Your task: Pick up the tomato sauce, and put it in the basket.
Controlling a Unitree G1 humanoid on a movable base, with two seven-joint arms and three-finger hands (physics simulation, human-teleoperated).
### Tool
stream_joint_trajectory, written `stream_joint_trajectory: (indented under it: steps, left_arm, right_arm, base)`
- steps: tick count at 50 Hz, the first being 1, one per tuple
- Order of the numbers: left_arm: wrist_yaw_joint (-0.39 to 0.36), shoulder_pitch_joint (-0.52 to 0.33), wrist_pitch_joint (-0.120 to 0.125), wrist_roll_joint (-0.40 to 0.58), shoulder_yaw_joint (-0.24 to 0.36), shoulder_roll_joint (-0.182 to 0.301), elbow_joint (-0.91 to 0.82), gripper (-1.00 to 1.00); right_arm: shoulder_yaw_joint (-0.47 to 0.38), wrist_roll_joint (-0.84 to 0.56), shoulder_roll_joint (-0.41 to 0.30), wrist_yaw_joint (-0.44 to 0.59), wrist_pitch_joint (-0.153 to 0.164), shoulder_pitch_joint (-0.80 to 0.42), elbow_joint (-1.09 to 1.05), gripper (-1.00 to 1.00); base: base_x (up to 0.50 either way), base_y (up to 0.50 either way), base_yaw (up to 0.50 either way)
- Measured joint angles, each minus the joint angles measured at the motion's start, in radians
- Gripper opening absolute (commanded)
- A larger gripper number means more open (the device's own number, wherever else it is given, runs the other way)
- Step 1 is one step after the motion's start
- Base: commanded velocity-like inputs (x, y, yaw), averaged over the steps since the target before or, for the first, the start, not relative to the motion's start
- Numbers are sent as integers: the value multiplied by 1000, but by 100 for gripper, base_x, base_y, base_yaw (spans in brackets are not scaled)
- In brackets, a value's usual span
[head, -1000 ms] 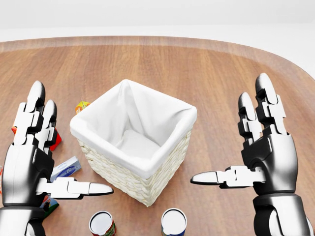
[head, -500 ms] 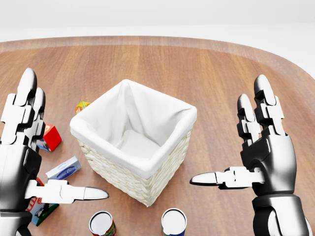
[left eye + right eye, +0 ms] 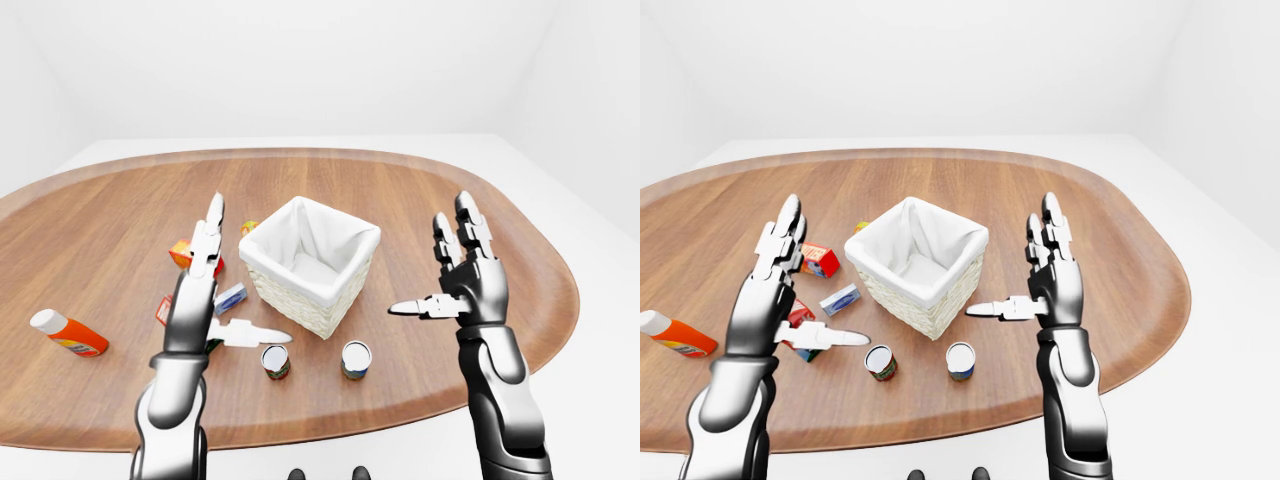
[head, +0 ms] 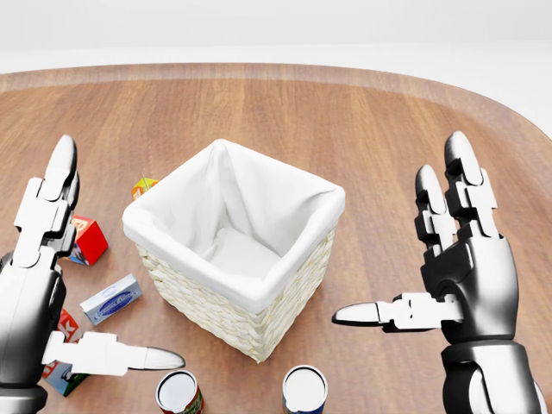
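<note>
Tomato sauce (image 4: 179,393) near table (image 3: 450,190) bottom edge, apart from basket (image 4: 259,297).

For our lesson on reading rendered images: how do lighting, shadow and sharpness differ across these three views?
Head view: even, soft light; the basket has a shaded liner floor and only a faint shadow on the table; everything is sharp, no blur. Left-eye view: wider, the white room washes out pale, and the left hand casts almost no shadow. Right-eye view: the same flat light, with mild gloss on the right hand.
</note>
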Motion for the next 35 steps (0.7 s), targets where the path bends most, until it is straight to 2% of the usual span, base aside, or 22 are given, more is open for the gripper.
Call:
stream_joint_trajectory:
  steps: [19,35]
  left_arm:
    - [-19,59,0,84,-15,-9,25,100]
    - [-26,95,0,118,-19,-15,24,100]
  right_arm:
    - [-10,6,-5,-4,0,-11,-2,100]
    - [-15,7,-7,-6,0,-17,4,100]
  base:
    - [0,0,0]
    - [0,0,0]
